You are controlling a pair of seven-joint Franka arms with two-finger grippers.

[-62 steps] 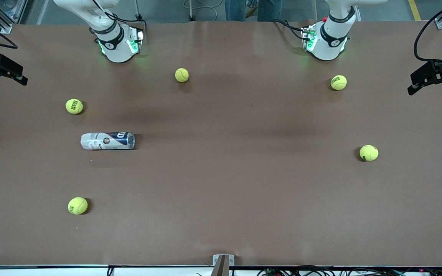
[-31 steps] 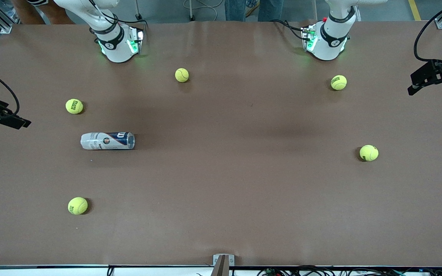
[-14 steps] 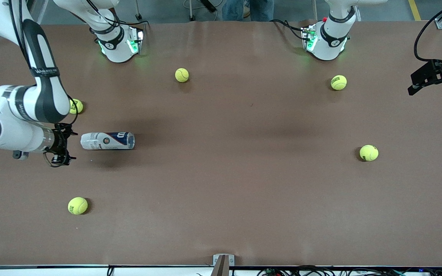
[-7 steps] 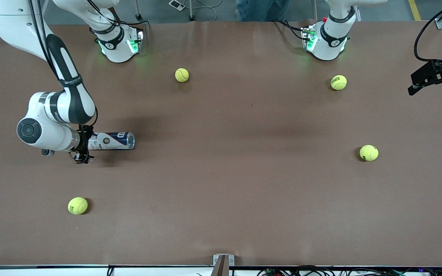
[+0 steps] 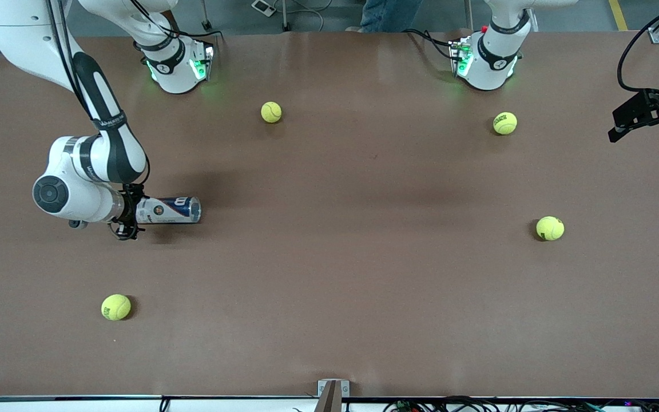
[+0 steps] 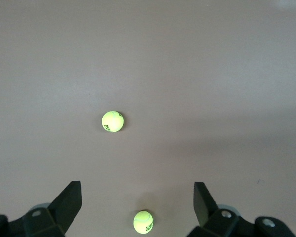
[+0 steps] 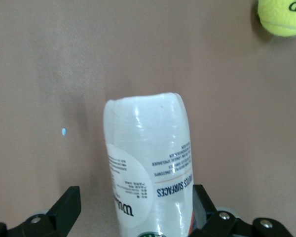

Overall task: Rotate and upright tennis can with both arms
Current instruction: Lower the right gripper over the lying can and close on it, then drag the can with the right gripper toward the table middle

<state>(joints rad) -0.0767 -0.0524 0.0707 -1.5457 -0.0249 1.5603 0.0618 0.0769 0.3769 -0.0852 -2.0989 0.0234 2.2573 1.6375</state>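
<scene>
place: robotics lab | evidence: two bench-mounted arms (image 5: 95, 154), brown table (image 5: 329, 274), cabling (image 5: 478, 405), aluminium framing (image 5: 658, 31)

White "W" showing on the tennis can's (image 5: 167, 210) navy band, "SURFACES" reading upside down on its white label (image 7: 153, 182), ball (image 7: 282, 16) lettering unreadable

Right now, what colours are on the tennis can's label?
White and navy with red, clearest in the front view on the tennis can.
</scene>
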